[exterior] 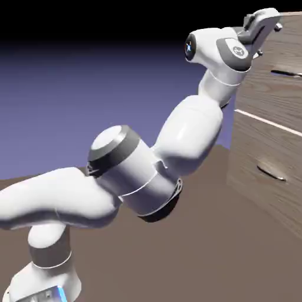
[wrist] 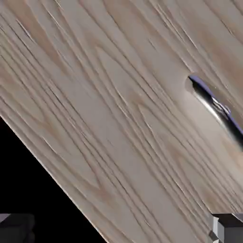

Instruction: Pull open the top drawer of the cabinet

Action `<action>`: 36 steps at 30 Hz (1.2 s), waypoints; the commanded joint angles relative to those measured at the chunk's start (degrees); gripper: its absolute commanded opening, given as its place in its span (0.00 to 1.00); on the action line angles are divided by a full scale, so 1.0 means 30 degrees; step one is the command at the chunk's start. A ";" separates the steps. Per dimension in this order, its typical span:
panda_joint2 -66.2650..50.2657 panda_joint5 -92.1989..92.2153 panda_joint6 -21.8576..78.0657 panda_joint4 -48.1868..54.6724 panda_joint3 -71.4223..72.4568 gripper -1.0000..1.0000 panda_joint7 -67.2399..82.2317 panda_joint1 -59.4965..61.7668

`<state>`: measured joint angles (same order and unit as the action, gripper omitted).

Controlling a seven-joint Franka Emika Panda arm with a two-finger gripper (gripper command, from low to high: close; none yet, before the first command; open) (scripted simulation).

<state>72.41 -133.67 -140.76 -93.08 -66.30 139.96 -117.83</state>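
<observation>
one white arm (exterior: 177, 141), one gripper (exterior: 263, 22), one cabinet (exterior: 268, 171) and two drawer fronts show, with one light seam (exterior: 268, 123) between the fronts. the cabinet stands at the right edge of the exterior view, its near vertical corner just beside the arm's upper links. the top drawer (exterior: 277, 88) sits above the seam and carries one slim dark bar handle (exterior: 288, 73); below the seam the second front (exterior: 265, 177) carries one bowed silver handle (exterior: 271, 173). both fronts look flush with each other, so the top drawer appears closed. the gripper is up at the cabinet's top near corner, above and to the left of the bar handle and not touching it. in the hand view two grey fingertips (wrist: 228, 228) sit far apart at the bottom corners, so the jaws stand wide and hold nothing; wood grain fills the space between them, one end of the handle lies off to the right, and a black gap runs past the wood's lower left edge. the brown table (exterior: 194, 259) lies bare between the arm's base and the cabinet.
</observation>
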 commanded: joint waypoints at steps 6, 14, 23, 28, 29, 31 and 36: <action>0.1086 -0.3653 0.0909 0.1856 -0.1812 0.50 0.4985 -0.3201; 0.1624 -0.4831 0.0225 0.5287 -0.2714 0.50 0.7713 -0.6076; 0.2256 -0.5140 -0.0072 0.6732 -0.2337 0.00 0.8683 -0.7180; 0.3401 -0.5912 0.1737 0.3272 -0.1039 0.00 0.8684 -0.5553; 0.3619 -0.6020 0.2095 0.2580 -0.0821 0.00 0.8683 -0.5230; 0.4053 -0.6201 0.2812 0.1196 -0.0409 0.00 0.8683 -0.4591; 0.5102 -0.6453 0.4602 -0.2264 0.0500 0.00 0.8685 -0.3007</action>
<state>87.71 -153.22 -126.98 -99.88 -64.80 165.91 -126.86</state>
